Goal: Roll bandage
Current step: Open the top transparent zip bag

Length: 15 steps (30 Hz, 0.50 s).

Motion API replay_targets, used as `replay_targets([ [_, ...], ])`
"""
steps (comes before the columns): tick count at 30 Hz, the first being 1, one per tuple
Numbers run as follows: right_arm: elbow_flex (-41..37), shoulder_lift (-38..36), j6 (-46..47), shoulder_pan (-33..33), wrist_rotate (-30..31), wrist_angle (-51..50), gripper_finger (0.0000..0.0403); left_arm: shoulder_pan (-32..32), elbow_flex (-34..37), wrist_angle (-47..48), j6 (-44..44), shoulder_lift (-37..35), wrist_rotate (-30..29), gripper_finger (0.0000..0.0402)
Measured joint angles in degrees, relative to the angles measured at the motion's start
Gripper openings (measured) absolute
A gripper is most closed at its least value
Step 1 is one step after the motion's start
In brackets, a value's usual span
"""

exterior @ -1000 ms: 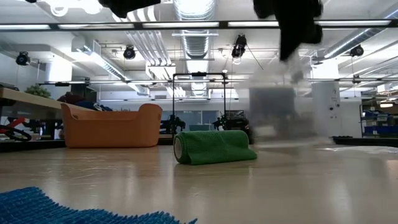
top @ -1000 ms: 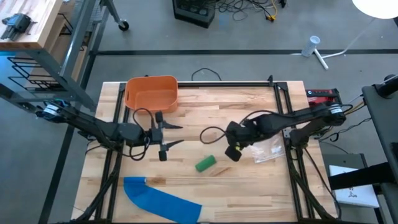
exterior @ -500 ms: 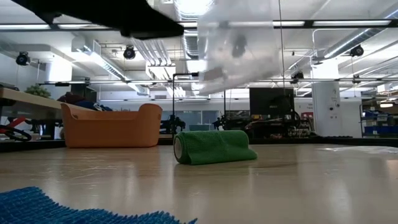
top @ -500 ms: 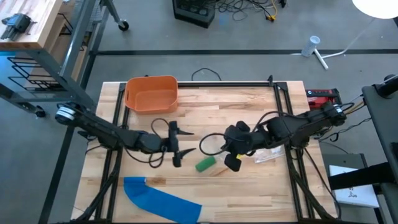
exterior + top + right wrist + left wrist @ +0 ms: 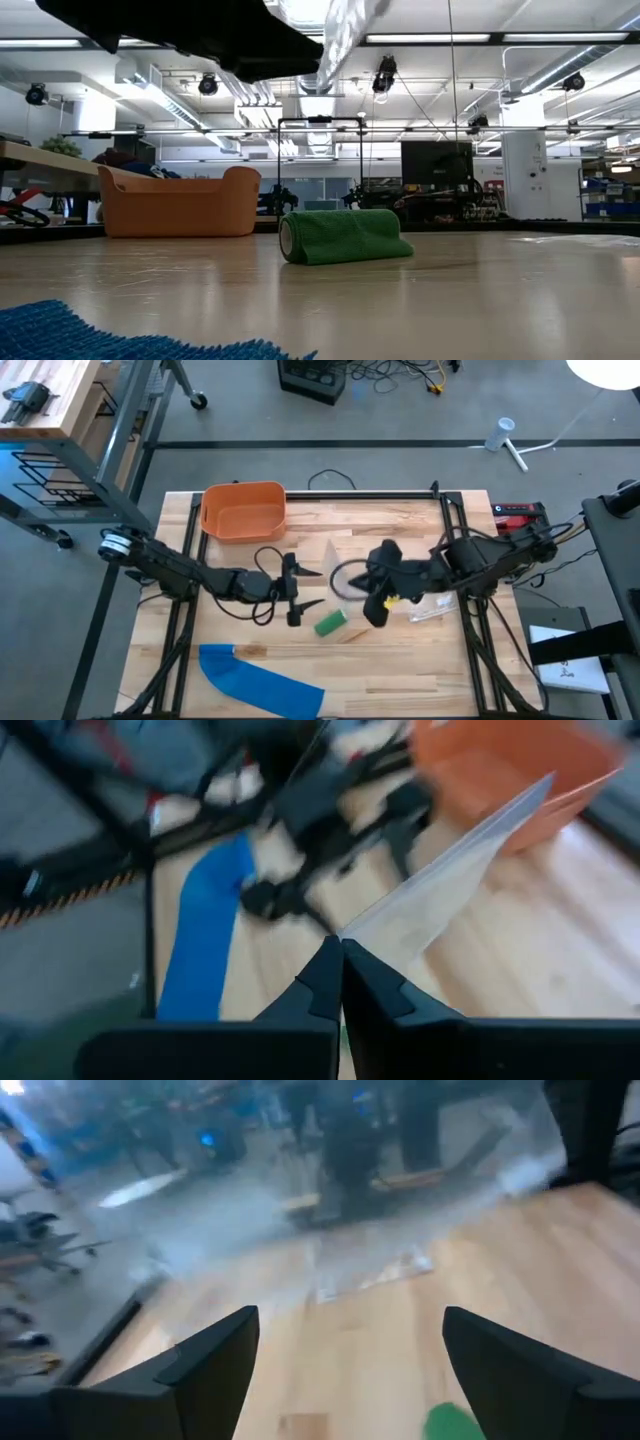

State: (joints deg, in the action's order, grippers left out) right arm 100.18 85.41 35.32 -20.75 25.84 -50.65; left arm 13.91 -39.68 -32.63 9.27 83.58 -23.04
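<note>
The green bandage roll [image 5: 330, 623] lies on its side on the tabletop [image 5: 400, 660], untouched. The left gripper [image 5: 305, 589] is held well above the table with fingers spread wide, seemingly to take the plastic bag. A clear plastic bag [image 5: 340, 565] is pinched in the closed right gripper [image 5: 374, 600] above the roll, probably as its sleeve. An orange bin [image 5: 243, 510] and a blue cloth [image 5: 255, 680] stand well apart.
</note>
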Motion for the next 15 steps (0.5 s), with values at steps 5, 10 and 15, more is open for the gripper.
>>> replay_targets([
  [5,2.65,0.0,2.52,0.12,8.16,0.05,0.0,2.09,0.02,-2.15,6.65,0.16,-7.85,0.0314],
  [10,3.48,-0.03,4.12,0.13,11.55,1.98,0.0,2.82,0.02,-9.71,12.53,0.16,-17.44,0.0318],
  [15,3.47,-0.02,3.88,0.15,16.13,7.75,0.0,2.84,0.01,-16.57,18.97,0.12,-18.04,0.0316],
])
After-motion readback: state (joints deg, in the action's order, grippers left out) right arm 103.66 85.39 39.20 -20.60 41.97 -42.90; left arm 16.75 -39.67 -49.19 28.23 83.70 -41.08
